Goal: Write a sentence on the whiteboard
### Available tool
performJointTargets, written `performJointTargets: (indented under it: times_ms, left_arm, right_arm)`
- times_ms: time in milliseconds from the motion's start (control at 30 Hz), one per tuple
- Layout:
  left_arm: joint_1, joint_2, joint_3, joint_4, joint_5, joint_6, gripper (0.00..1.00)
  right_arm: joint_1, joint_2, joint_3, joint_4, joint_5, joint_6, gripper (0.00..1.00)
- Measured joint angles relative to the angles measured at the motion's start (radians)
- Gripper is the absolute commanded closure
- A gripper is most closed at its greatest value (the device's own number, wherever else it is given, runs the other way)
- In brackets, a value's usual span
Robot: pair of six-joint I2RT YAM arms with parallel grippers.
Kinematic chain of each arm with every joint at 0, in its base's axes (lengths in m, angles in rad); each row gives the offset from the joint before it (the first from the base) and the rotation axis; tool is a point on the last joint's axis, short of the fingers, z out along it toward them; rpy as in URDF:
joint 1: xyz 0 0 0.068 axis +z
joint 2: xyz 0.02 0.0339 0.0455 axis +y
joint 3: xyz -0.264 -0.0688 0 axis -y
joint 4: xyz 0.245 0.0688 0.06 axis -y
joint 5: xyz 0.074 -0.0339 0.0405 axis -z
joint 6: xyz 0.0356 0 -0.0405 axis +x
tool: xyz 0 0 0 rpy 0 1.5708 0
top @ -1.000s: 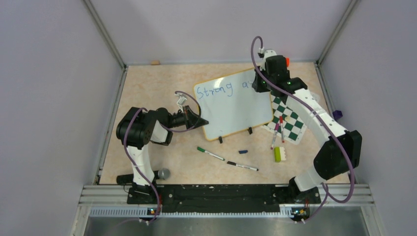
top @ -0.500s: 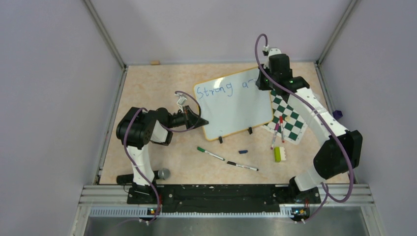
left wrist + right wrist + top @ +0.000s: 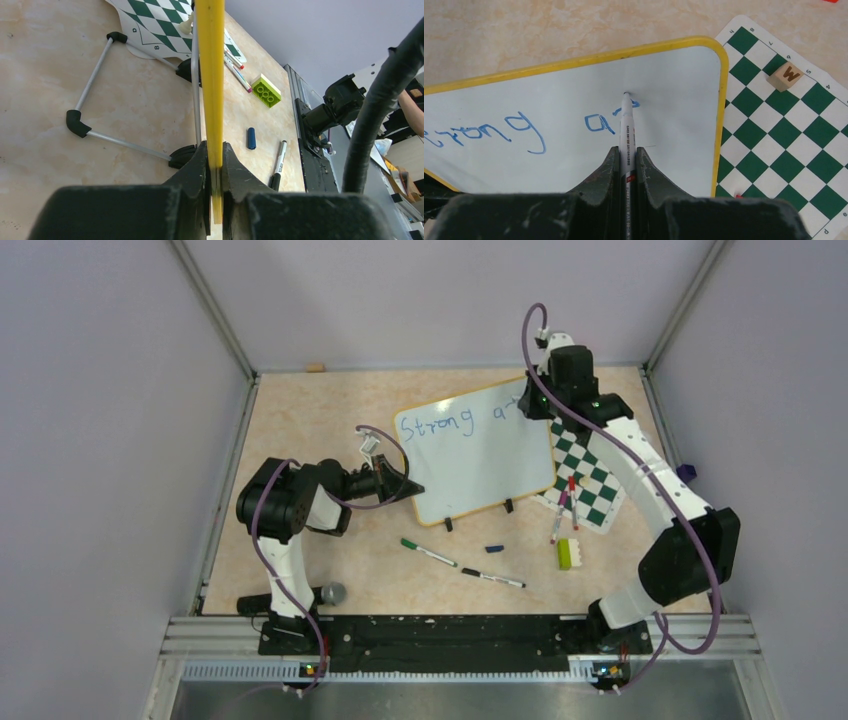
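Bearing blue handwriting (image 3: 437,424), the yellow-rimmed whiteboard (image 3: 480,465) reads "Strong a".

Left end effector (image 3: 214,148), right end effector (image 3: 626,151): clamped.

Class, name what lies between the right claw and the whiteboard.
A white marker, clamped in the right claw, spans that gap; its tip reaches the whiteboard beside the blue writing. The right wrist view shows this.
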Motion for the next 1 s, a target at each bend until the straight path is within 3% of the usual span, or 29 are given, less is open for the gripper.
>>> performJointTargets:
  times_ms: [1000]
  left_arm:
    - [0.0,0.0,0.0,-0.002,-0.002,-0.007,1.0]
  right_arm:
    - [0.0,0.019,-0.005,0.035,-0.019,0.007,1.0]
